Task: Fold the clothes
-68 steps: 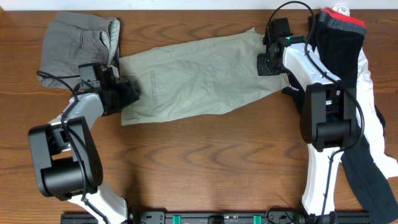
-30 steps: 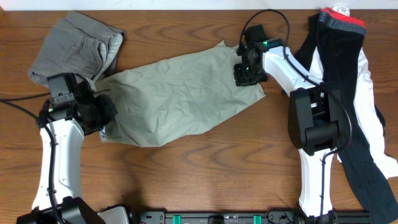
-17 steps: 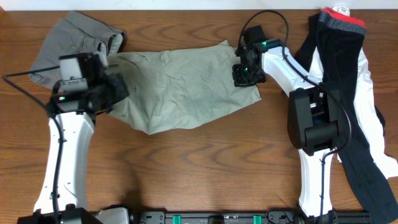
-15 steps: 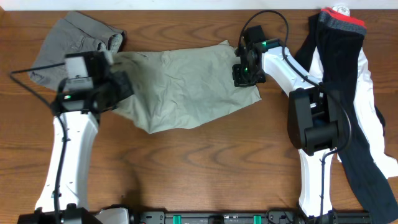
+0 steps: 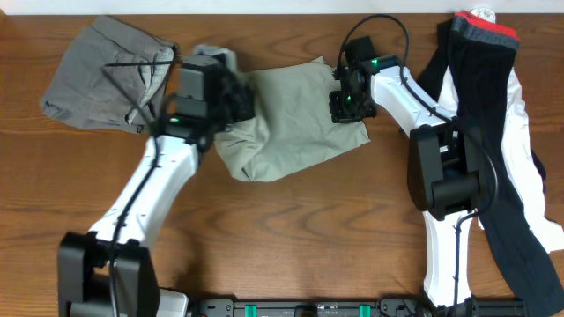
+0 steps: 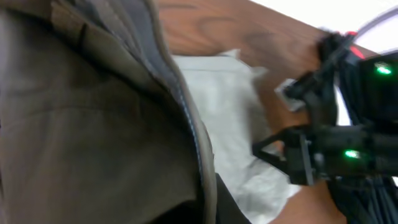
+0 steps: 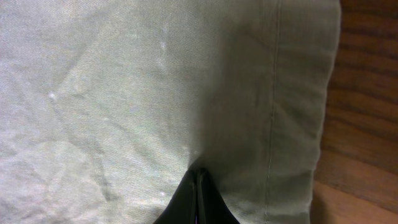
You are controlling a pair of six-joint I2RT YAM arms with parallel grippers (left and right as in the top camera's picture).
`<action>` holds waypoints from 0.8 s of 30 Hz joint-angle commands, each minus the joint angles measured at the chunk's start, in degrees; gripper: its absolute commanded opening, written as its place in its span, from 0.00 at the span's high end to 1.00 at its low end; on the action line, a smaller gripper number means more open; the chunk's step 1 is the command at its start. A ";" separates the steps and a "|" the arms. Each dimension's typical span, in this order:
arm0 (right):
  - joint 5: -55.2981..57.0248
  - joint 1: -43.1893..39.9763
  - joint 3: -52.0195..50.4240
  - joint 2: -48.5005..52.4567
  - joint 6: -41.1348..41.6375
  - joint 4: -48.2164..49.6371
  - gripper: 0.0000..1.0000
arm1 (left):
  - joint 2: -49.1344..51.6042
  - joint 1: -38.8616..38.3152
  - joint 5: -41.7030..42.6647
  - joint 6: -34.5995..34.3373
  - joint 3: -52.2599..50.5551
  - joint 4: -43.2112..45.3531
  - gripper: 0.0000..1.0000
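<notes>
While the left hand (image 5: 231, 95) grips the doubled-over left edge of the khaki shorts (image 5: 295, 114) at the back centre of the tabletop (image 5: 300, 238), the right hand (image 5: 346, 107) clamps their right hem. Grey shorts (image 5: 92, 70) lie back-left, sportswear (image 5: 493, 106) along the right edge; bare wood spans the front.

1. My left arm (image 5: 150, 189) runs on a long diagonal from the near-left corner up toward the middle, clearly bent at the elbow.
2. My left gripper (image 5: 236, 99) is clamped tight, jaws together.
3. My right arm (image 5: 405, 88) goes straight up from its base, then elbows off left.
4. My right gripper (image 5: 346, 107) points down, fingertips (image 7: 198, 186) pinched closed.
</notes>
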 commanded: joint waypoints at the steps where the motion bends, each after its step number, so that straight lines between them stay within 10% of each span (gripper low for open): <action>1: -0.44 1.22 -2.16 1.73 0.59 -0.70 0.99 | 1.64 -3.61 0.09 -0.76 1.38 2.95 0.94; 24: -0.46 1.11 -7.13 1.73 1.05 3.30 0.99 | 11.32 -15.39 -1.36 -1.88 1.38 20.87 0.90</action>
